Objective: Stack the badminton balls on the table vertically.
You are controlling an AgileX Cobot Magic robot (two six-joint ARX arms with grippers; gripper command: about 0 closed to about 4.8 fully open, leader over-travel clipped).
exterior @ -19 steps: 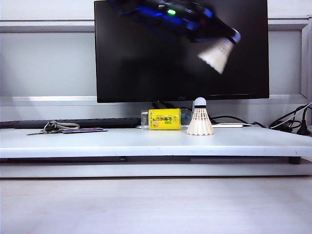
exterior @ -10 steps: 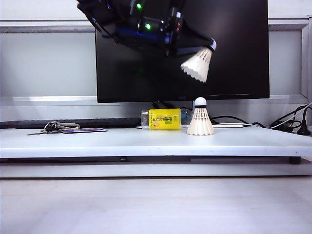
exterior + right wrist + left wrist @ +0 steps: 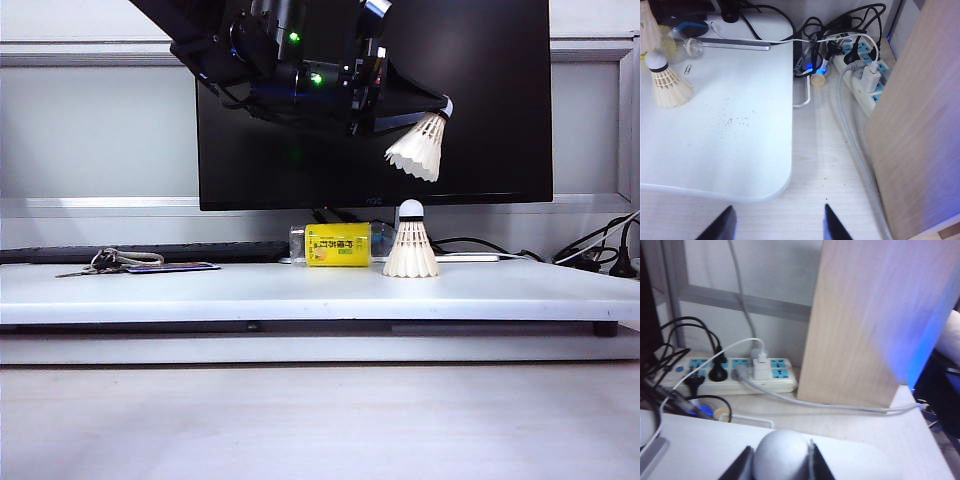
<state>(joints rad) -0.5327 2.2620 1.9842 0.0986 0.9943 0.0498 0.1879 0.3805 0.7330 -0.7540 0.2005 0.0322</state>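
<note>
While I watch the exterior view, my left hand (image 3: 440, 106) hangs high in front of the dark monitor (image 3: 480, 60), closed on the cork of one of the badminton balls (image 3: 418, 148), whose skirt slants down and away from the fingers. Straight below that hand, the second shuttlecock (image 3: 410, 244) stands upright on the white worktop (image 3: 200, 290), cork up, clear of the held one. A yellow-labelled bottle (image 3: 337, 244) lies just beside the standing shuttlecock, and keys (image 3: 105, 260) rest well off to the far side.

In the left wrist view I see the two fingers (image 3: 820, 467) pressed against the round white cork (image 3: 781, 455) between them; beyond it sit a power strip (image 3: 730, 375) and a wood panel (image 3: 875, 320).

In the right wrist view my right hand (image 3: 775, 222) holds nothing, its jaws spread wide over the worktop's rounded corner (image 3: 775, 185). The standing shuttlecock (image 3: 667, 82) sits well ahead of that hand.
</note>
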